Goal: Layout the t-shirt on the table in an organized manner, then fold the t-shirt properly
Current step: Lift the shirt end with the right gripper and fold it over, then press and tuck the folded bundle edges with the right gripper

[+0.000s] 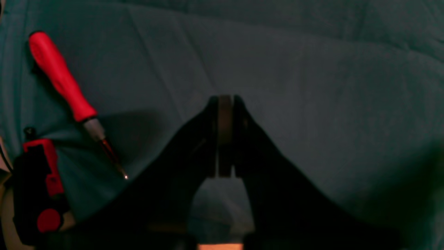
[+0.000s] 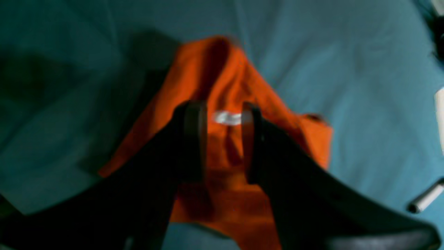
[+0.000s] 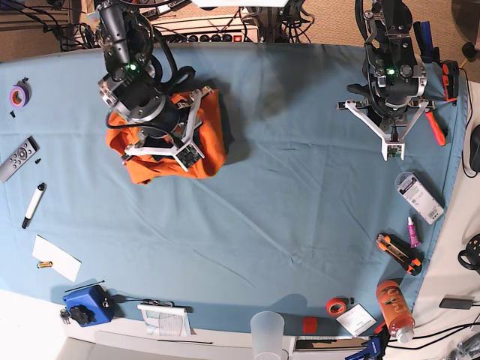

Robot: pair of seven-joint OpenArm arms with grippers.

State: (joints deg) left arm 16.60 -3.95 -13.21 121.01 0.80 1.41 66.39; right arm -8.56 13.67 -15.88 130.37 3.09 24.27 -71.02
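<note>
The orange t-shirt lies bunched in a heap at the far left of the table. My right gripper hovers right over it. In the right wrist view this gripper is open, and the t-shirt with its white neck label shows between the two fingers, nothing clamped. My left gripper is far off at the table's right side, over bare blue cloth. Up close the left gripper is shut, pads pressed together on nothing.
A red-handled screwdriver and a black-and-red tool lie beside the left gripper. A remote, marker and paper line the left edge. A cup, orange bottle and utility knife sit near the front.
</note>
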